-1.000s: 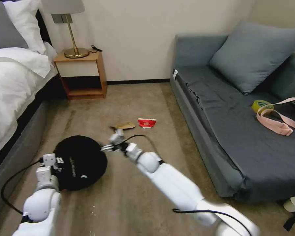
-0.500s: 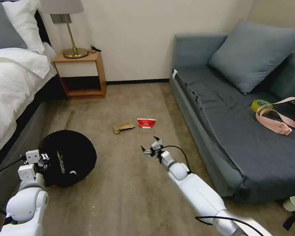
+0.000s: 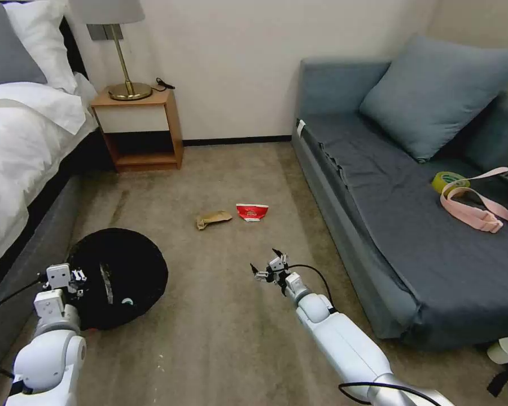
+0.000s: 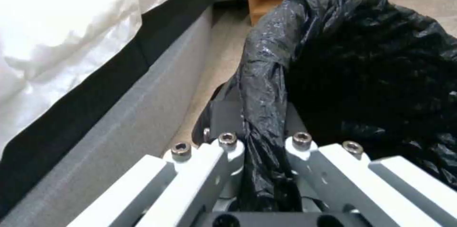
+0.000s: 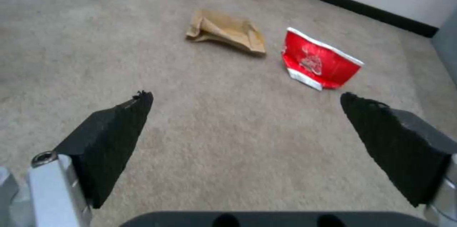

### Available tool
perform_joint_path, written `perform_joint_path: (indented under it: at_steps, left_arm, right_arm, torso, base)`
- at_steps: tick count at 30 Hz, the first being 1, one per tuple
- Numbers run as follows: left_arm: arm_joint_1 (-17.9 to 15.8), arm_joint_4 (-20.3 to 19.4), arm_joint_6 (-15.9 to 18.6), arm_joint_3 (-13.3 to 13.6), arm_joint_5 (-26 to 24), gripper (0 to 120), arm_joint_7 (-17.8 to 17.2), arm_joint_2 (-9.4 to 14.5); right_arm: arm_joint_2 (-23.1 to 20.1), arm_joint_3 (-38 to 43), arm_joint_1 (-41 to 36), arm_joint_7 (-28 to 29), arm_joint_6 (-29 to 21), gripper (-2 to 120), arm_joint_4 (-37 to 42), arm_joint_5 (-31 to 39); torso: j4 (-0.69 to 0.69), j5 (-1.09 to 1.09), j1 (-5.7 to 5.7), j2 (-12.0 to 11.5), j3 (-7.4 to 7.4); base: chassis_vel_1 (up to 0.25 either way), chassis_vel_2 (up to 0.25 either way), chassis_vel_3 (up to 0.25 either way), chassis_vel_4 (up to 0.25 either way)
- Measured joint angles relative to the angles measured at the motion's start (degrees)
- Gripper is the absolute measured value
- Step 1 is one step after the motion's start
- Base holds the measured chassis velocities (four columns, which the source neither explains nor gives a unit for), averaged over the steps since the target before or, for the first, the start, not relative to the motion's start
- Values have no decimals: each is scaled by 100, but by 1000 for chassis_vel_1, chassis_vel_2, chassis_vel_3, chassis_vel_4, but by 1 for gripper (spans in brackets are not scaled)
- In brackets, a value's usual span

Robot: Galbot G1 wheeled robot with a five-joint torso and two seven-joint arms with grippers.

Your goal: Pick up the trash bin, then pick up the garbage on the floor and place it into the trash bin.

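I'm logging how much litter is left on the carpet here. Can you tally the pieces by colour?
Brown: 1, the crumpled paper bag.
Red-and-white: 1, the paper packet.
Total: 2 pieces on the floor, both beyond the open right end effector.

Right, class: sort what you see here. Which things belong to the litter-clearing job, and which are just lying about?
Part of the job:
- trash bin, gripped at the rim by the left gripper
- brown paper bag
- red-and-white packet
- right gripper, open

Just lying about:
- tape roll
- pink strap
- lamp
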Motion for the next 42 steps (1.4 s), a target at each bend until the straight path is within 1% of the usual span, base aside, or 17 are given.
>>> perform_joint_path:
  at_steps: [6,14,15,17,21,23,24,26,29,32,33,35,37,39,40,41,42]
  left_arm:
    - [17,-2,-14,-2,18,4,8,0]
    - [-17,20,-25,-12,15,4,11,32]
    - [-25,29,-26,-11,13,4,15,33]
    - [-35,48,-29,-5,12,4,16,34]
    - [-55,92,-32,18,19,4,19,32]
    - [-61,104,-33,22,21,4,19,31]
    - [-71,111,-37,24,29,4,18,32]
    - [-80,127,-41,33,33,4,18,30]
    - [-82,136,-40,41,34,4,23,28]
    - [-87,135,-44,48,37,4,18,29]
    - [-88,133,-43,60,38,4,18,29]
    - [-88,133,-43,60,38,4,18,29]
    - [-101,102,-36,81,60,4,3,33]
    - [-104,96,-31,92,64,4,3,30]
    - [-105,85,-20,100,74,4,-1,26]
    - [-106,77,-19,111,90,4,0,20]
    - [-105,77,-17,113,100,4,-1,16]
  right_arm:
    - [55,-53,87,-37,16,100,-9,-1]
    - [93,-112,118,-38,27,100,-30,-41]
    - [95,-118,121,-37,31,100,-32,-47]
    - [101,-136,126,-37,49,100,-39,-63]
    - [98,-145,135,-36,97,100,-44,-120]
    - [97,-151,133,-36,109,100,-45,-154]
    - [101,-158,130,-36,147,100,-44,-216]
    - [95,-176,115,-37,223,100,-37,-333]
    - [86,-221,93,-60,325,100,3,-525]
    - [29,-349,65,-160,506,100,191,-790]
    - [-15,-480,50,-226,537,100,308,-849]
    - [-19,-492,49,-231,538,100,319,-852]
    - [-141,-913,71,-325,565,100,660,-882]
    - [-155,-1020,84,-345,582,100,735,-889]
    - [-173,-1170,108,-358,596,100,845,-899]
    - [-193,-1311,148,-362,595,100,954,-896]
    - [-209,-1414,172,-371,577,100,1025,-879]
  torso:
    - [0,0,0,0,0]
    - [0,0,0,0,0]
    - [-2,-3,0,0,0]
    - [0,2,0,0,0]
    - [-2,-2,0,-1,1]
    - [-2,0,0,-1,1]
    - [1,2,0,-1,0]
    - [-1,-3,0,-1,0]
    - [0,3,0,-2,1]
    - [-1,-4,0,-1,0]
    - [-2,2,1,-2,2]
    - [-1,3,1,-2,2]
    - [-1,-2,0,-1,1]
    - [-2,0,1,-2,2]
    - [1,3,1,-1,1]
    - [-2,-4,0,-1,1]
    - [-2,-4,1,-2,2]
  base:
    - [-102,116,108,-116]
    - [-211,228,214,-216]
    - [-239,266,238,-267]
    - [-303,271,272,-275]
    - [-299,288,304,-299]
    - [-302,340,358,-340]
    - [-384,340,368,-367]
    - [-371,342,371,-354]
    - [-340,370,371,-384]
    - [-374,362,362,-379]
    - [-359,335,365,-380]
    - [-359,335,365,-380]
    - [-339,350,337,-338]
    - [-320,335,310,-349]
    - [-351,318,310,-300]
    - [-351,294,289,-300]
    - [-265,294,289,-243]
